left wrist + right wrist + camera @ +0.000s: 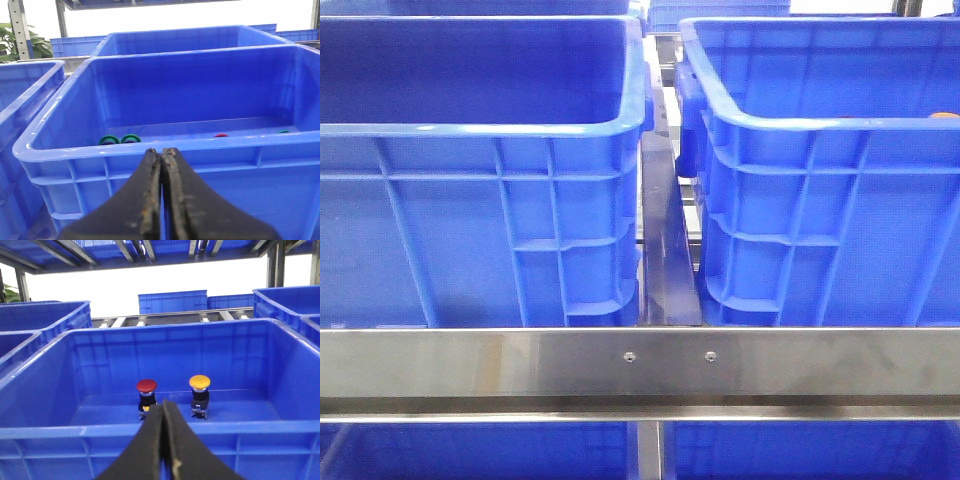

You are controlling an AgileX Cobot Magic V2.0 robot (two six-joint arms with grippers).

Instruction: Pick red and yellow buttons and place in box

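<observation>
Closest to us in the right wrist view, the right end effector (pixel 164 440) has its fingers pressed together on nothing; the left end effector (pixel 161 195) is likewise closed and empty, before a bin (pixel 165 145) with green rings (pixel 120 139) and a red piece (pixel 220 135) on its floor; beyond the right one, the red button (pixel 146 391) and yellow button (pixel 199 388) stand upright, just beside each other, inside a blue box (pixel 150 432); if that is the target box, we judge the placing done; if it is the supply, both picks remain; we cannot tell which; we read no labels or writing.
</observation>
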